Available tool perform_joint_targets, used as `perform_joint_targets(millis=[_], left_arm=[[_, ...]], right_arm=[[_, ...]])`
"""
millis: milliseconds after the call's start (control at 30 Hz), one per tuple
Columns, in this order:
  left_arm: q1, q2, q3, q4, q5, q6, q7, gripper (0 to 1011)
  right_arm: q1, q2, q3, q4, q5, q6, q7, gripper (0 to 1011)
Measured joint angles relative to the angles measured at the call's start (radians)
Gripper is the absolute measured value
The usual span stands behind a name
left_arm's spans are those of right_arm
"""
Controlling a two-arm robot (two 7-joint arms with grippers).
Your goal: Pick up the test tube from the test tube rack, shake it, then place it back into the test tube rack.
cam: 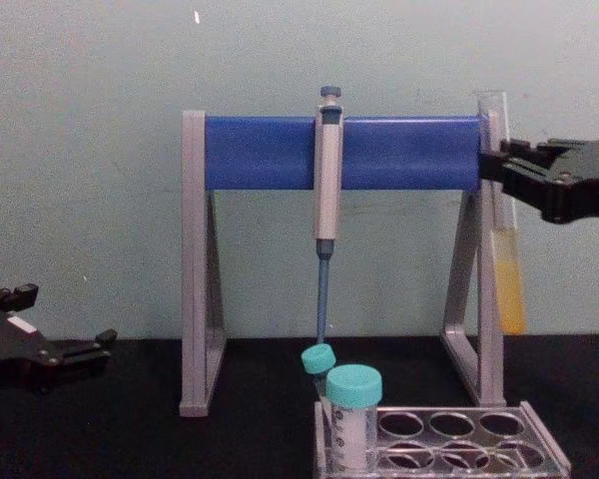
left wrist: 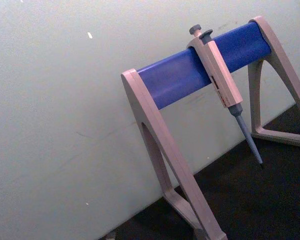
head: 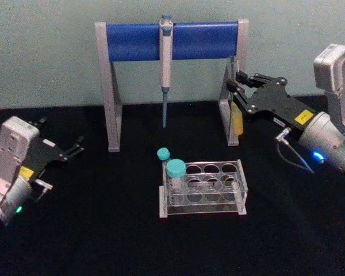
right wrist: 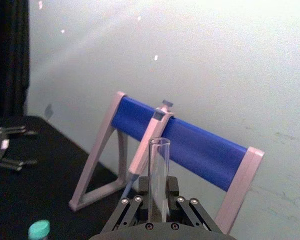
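Right end effector point(head: 236, 86) is clamped on the test tube point(head: 236, 123), gripped around its upper part. The tube is held upright, well clear of the bench point(head: 103, 230), behind and to the right of the test tube rack point(head: 241, 187). It's moving just beside the right leg of the pipette stand point(head: 138, 41), and whether glass and leg are touching can't be told.

So the pickup looks done and the shake is probably the step in hand. Small, controlled wrist swings are called for, since the tube is uncapped and that stand leg is really close. After that, the tube has to be brought over an empty hole and lowered straight in. The holes next to the two teal-capped vials point(head: 175, 169) are best avoided.

Looks-wise, a long thin clear glass tube is seen, with yellow liquid in its lower part and an open rim at the top. The liquid sits level in the chest view.

Left end effector point(head: 60, 138) is parked low on the left with its fingers spread, nothing held.
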Motion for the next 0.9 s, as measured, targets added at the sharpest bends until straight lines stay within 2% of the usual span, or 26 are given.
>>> perform_joint_targets(millis=[67,100,200,333,433,500,600,733,900], left_arm=[[0.0,0.0,0.0,0.0,0.0,0.0,0.0,1001],[0.0,0.0,0.0,0.0,0.0,0.0,0.0,1001],[0.0,0.0,0.0,0.0,0.0,0.0,0.0,1001],[0.0,0.0,0.0,0.0,0.0,0.0,0.0,1001],[0.0,0.0,0.0,0.0,0.0,0.0,0.0,1001],[0.0,0.0,0.0,0.0,0.0,0.0,0.0,1002],[0.0,0.0,0.0,0.0,0.0,0.0,0.0,1001],[0.0,0.0,0.0,0.0,0.0,0.0,0.0,1001],[0.0,0.0,0.0,0.0,0.0,0.0,0.0,1001]], right_arm=[[0.005,-0.02,0.002,0.017,-0.001,-0.012,-0.003,220],[0.009,-0.037,0.005,0.031,0.005,-0.022,-0.001,220],[0.014,-0.06,0.009,0.05,0.027,-0.029,0.015,221],[0.019,-0.097,0.024,0.076,0.106,-0.022,0.085,220],[0.019,-0.107,0.032,0.083,0.162,-0.003,0.137,220],[0.019,-0.105,0.034,0.084,0.204,0.016,0.179,220],[0.019,-0.094,0.034,0.082,0.238,0.036,0.212,220],[0.017,-0.059,0.025,0.069,0.286,0.071,0.266,220],[0.007,-0.012,0.015,0.045,0.291,0.084,0.286,220]])
